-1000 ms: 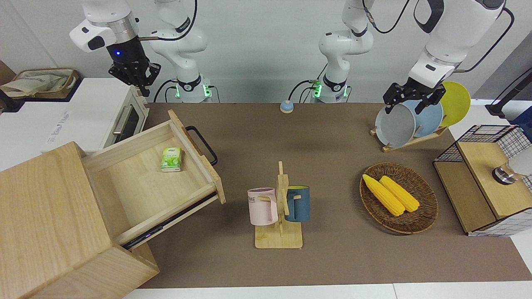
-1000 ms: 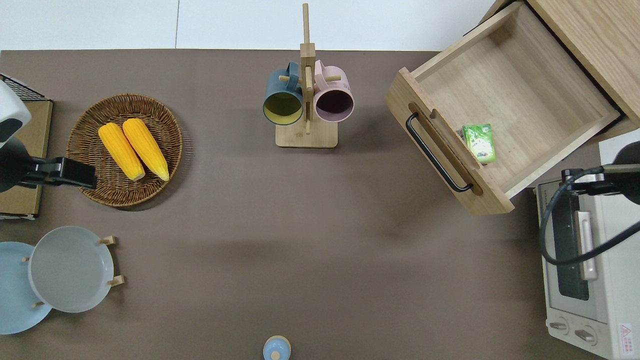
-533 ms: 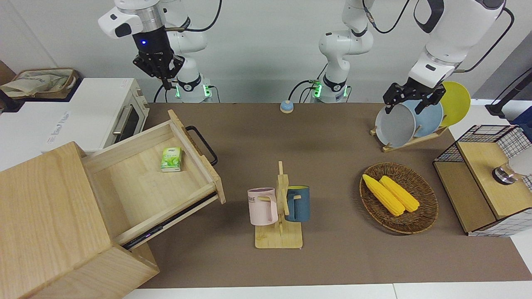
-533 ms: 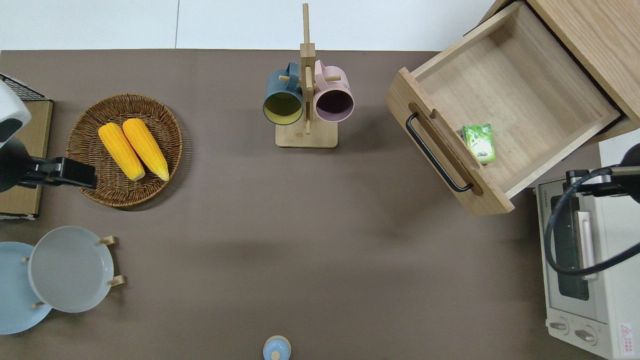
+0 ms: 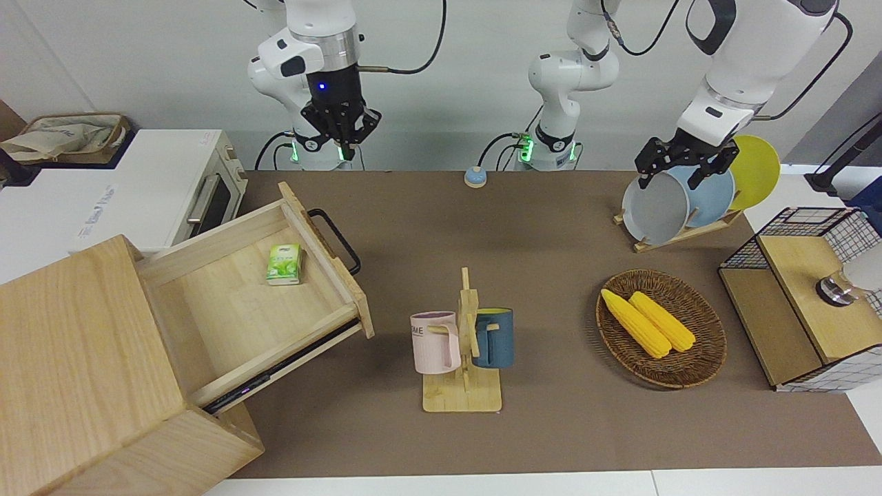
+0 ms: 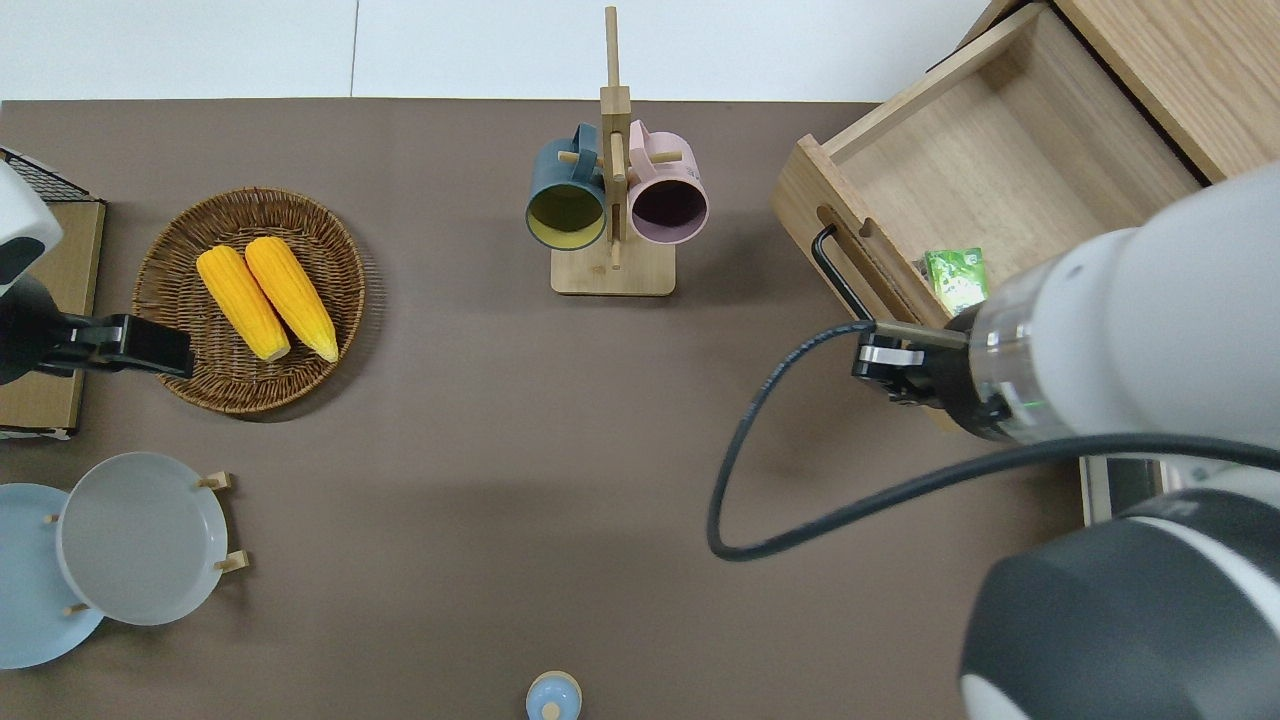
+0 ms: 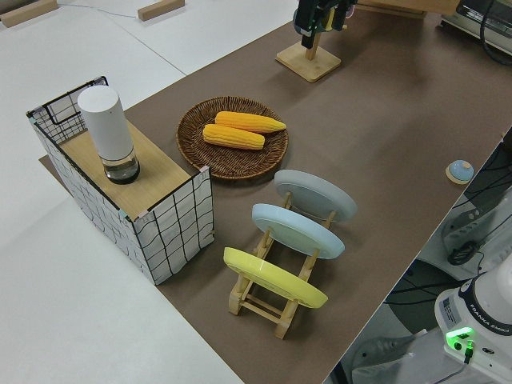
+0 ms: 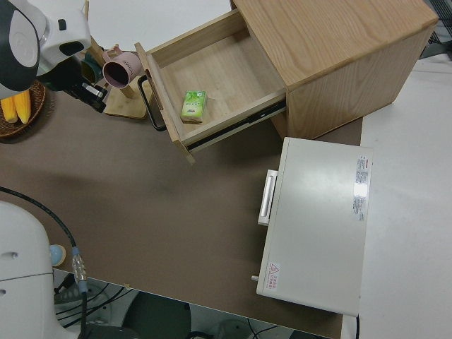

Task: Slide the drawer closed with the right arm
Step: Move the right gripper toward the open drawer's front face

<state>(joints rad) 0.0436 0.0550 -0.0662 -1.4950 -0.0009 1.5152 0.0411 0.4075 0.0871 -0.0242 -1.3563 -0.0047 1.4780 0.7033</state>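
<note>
The light-wood drawer stands pulled far out of its box cabinet at the right arm's end of the table. Its black loop handle faces the table's middle. A green packet lies inside near the front. The drawer also shows in the overhead view and the right side view. My right gripper hangs high, pointing down, touching nothing. In the overhead view its wrist covers the drawer front's corner nearer to the robots. My left arm is parked.
A white toaster oven stands beside the cabinet, nearer to the robots. A mug rack stands mid-table. A basket with corn, a plate rack and a wire shelf box are toward the left arm's end.
My right arm has swung from over the toaster oven toward the table's middle, to over the open table just past the drawer front. The drawer and the left arm have not moved.
</note>
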